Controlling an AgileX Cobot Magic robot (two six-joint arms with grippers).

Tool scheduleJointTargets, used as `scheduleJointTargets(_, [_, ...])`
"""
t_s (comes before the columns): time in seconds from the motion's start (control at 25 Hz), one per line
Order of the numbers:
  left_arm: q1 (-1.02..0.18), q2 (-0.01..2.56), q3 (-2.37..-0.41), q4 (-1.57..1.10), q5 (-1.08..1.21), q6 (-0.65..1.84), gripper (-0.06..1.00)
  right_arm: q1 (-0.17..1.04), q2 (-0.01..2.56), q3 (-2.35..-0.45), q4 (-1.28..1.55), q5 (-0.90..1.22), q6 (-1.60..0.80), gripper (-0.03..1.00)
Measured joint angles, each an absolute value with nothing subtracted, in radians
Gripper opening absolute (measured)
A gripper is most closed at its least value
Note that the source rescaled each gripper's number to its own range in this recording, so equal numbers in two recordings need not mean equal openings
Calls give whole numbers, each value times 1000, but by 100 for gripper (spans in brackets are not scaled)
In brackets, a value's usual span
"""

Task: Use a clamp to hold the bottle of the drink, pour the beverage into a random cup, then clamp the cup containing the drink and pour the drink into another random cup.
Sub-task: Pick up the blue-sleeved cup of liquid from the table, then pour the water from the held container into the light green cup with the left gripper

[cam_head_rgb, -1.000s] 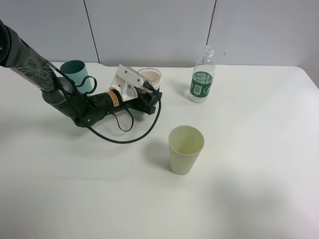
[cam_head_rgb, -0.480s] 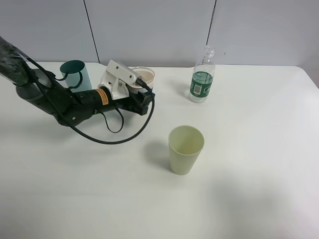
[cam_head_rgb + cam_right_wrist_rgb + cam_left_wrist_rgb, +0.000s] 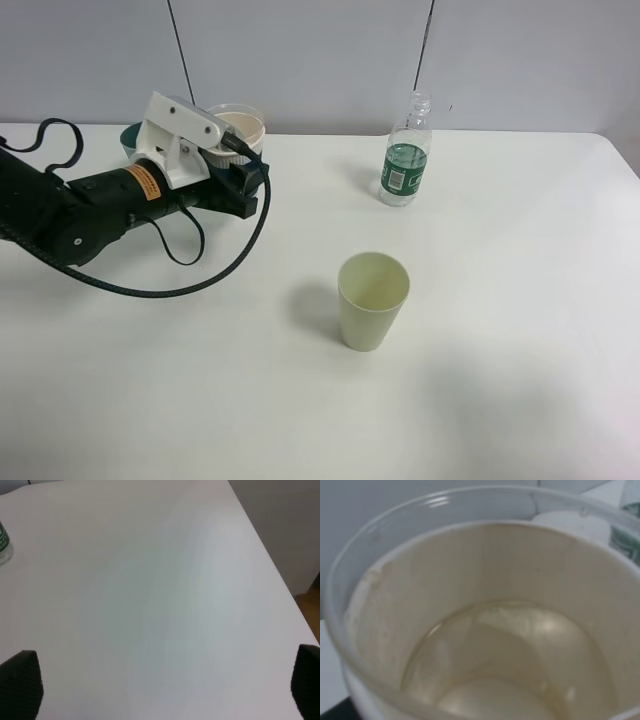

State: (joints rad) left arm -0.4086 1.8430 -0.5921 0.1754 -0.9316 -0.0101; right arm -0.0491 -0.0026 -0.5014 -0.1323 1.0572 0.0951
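My left gripper is shut on the cup containing the drink and holds it upright above the table at the back left. The left wrist view looks down into that cup's cream inside, where the clear beverage lies shallow at the bottom. The bottle, open-topped with a green label, stands at the back centre-right. The pale yellow-green cup stands alone in the middle. My right gripper is open over bare table; the exterior view does not show it.
A teal cup stands behind the left arm, mostly hidden. A black cable loops from the gripper back to the arm. The bottle's edge shows in the right wrist view, as does the table's right edge.
The left arm has carried the white cup to the left and upward, away from the bottle. The bottle and the yellow-green cup have stayed put.
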Motion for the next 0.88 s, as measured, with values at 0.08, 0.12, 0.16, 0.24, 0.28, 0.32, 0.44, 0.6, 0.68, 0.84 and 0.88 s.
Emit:
scheduleJointTargets(0.08, [-411, 1802, -548, 125, -932, 15, 6, -49, -3, -501, -132, 1057, 95, 100])
scheduleJointTargets(0.12, [-415, 1780, -531, 94, -930, 35, 6, -49, -3, -501, -132, 1057, 95, 100])
scheduleJointTargets(0.16, [-424, 1762, -513, 61, -923, 58, 6, -49, -3, -501, -132, 1057, 95, 100])
scheduleJointTargets(0.24, [-449, 1723, -488, 0, -900, 109, 6, -49, -3, -501, -132, 1057, 95, 100])
scheduleJointTargets(0.28, [-466, 1706, -481, -43, -887, 142, 6, -49, -3, -501, -132, 1057, 95, 100])
scheduleJointTargets(0.32, [-486, 1693, -475, -87, -880, 169, 6, -49, -3, -501, -132, 1057, 95, 100])
scheduleJointTargets(0.44, [-549, 1658, -469, -210, -847, 274, 6, -49, -3, -501, -132, 1057, 95, 100])
scheduleJointTargets(0.6, [-639, 1632, -468, -356, -828, 398, 6, -49, -3, -501, -132, 1057, 95, 100])
scheduleJointTargets(0.68, [-684, 1618, -468, -416, -828, 448, 6, -49, -3, -501, -132, 1057, 95, 100])
scheduleJointTargets(0.84, [-776, 1593, -468, -523, -828, 549, 6, -49, -3, -501, -132, 1057, 95, 100])
scheduleJointTargets(0.88, [-799, 1589, -468, -549, -828, 574, 6, -49, -3, -501, -132, 1057, 95, 100])
